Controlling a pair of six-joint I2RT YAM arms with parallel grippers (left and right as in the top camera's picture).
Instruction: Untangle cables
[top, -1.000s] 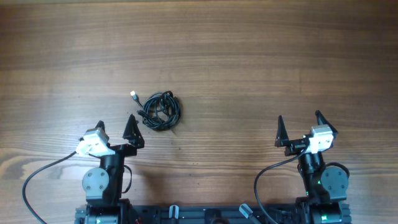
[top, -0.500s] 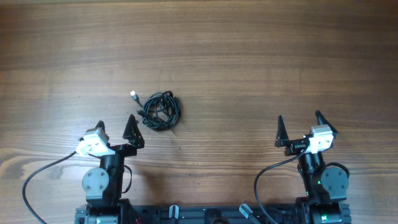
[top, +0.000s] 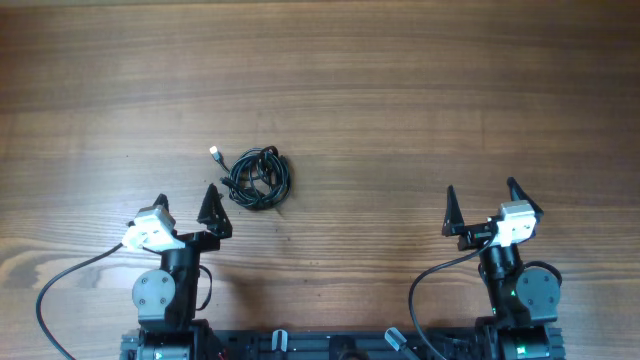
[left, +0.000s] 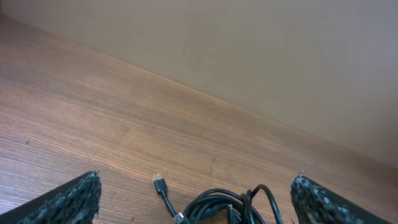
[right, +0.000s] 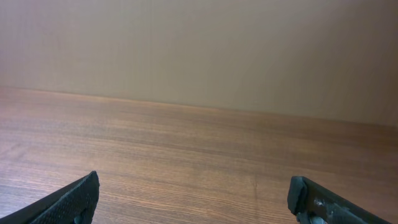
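The cables (top: 258, 178) lie in one small black tangled coil on the wooden table, with a whitish-silver plug tip (top: 214, 152) sticking out at the upper left. My left gripper (top: 187, 203) is open, just below and left of the coil, touching nothing. In the left wrist view the coil (left: 239, 208) and a USB plug (left: 160, 182) lie between my wide-apart fingertips (left: 78, 198). My right gripper (top: 480, 199) is open far to the right, nothing between its fingers; the right wrist view shows only bare wood beyond its fingertips (right: 78, 196).
A beige wall (left: 249, 56) rises behind the table's far edge. Thin black wires (top: 60, 285) loop from both grippers down toward the near edge.
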